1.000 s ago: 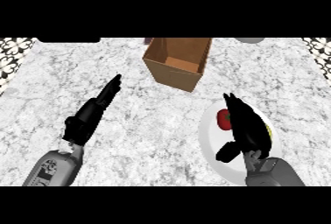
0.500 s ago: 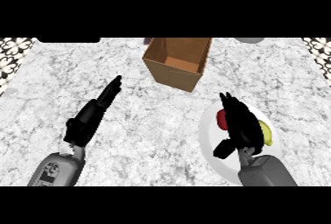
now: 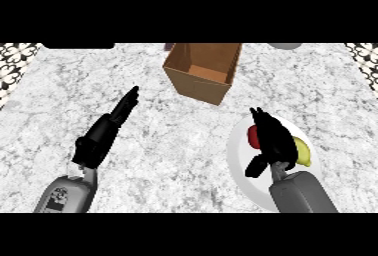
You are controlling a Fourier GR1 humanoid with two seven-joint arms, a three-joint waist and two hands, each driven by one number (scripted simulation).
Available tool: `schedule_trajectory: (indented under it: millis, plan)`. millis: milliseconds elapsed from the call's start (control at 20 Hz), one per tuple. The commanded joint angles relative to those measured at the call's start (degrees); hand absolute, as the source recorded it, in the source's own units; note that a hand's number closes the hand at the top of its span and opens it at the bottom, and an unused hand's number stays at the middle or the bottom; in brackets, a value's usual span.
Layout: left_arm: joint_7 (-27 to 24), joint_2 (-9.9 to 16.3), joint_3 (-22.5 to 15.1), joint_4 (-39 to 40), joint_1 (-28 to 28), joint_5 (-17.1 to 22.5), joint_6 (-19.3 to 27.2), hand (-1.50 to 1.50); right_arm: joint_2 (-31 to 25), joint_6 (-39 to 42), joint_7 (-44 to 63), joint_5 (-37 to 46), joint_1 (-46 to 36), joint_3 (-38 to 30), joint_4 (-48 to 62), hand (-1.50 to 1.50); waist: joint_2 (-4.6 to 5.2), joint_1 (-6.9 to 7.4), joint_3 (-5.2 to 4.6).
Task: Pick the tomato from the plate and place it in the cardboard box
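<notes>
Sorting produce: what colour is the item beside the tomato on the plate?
Yellow-green item, head view.

Mostly hidden under the black right hand (image 3: 272, 142): red round tomato (image 3: 252, 137), only its left side showing. Covered in part by the same hand and grey forearm: white round plate (image 3: 240, 155) and yellow-green fruit (image 3: 301, 152) beside the tomato. Cut off at the counter's far edge: a grey rounded object (image 3: 284, 45), unidentifiable.

There is one view only, from the head, looking steeply down at the counter (image 3: 170, 150); both forearms enter from its lower edge.
</notes>
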Motion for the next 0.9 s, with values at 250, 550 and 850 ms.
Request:
schedule_trajectory:
  millis: [250,550,850]
  plan:
    - [-0.58,-3.38,1.26,2.20,-0.82,-2.69,-1.13,0.00,0.52,-0.64,-4.72,3.06,2.56,-1.63,3.99,-1.50,-0.02,-0.11,0.00]
    - [-4.26,-2.25,1.20,-0.06,4.91,-4.11,-2.33,0.00,4.36,-3.91,-2.27,7.46,-3.28,-1.97,13.13,-1.50,0.03,0.26,0.00]
    - [1.59,-2.52,3.52,-1.54,0.97,-2.07,-4.80,0.00,1.95,-3.56,-7.05,6.26,-1.02,-4.60,13.24,1.50,-0.02,0.07,0.00]
